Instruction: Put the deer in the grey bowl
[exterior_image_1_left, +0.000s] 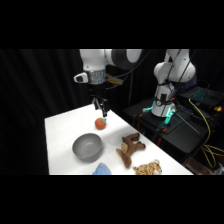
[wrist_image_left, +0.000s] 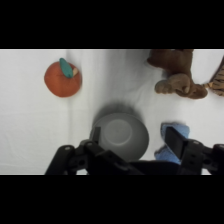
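Fingers spread apart, nothing between them, and in the wrist view the gripper (wrist_image_left: 134, 140) rises from the bottom edge with the grey bowl (wrist_image_left: 121, 134) showing in the gap, low in the centre of the frame. Side view now: the gripper (exterior_image_1_left: 101, 107) hangs upper centre, just above the small orange-red ball (exterior_image_1_left: 101, 123) with its green leaf. The bowl sits lower left of that ball on the white table (exterior_image_1_left: 62, 130), empty. The deer (exterior_image_1_left: 129, 148), dark brown, lies sprawled right of the bowl, apart from it. A tan spotted plush toy (exterior_image_1_left: 147, 168) rests at the bottom edge, a blue object (exterior_image_1_left: 102, 170) beside it, below the bowl.
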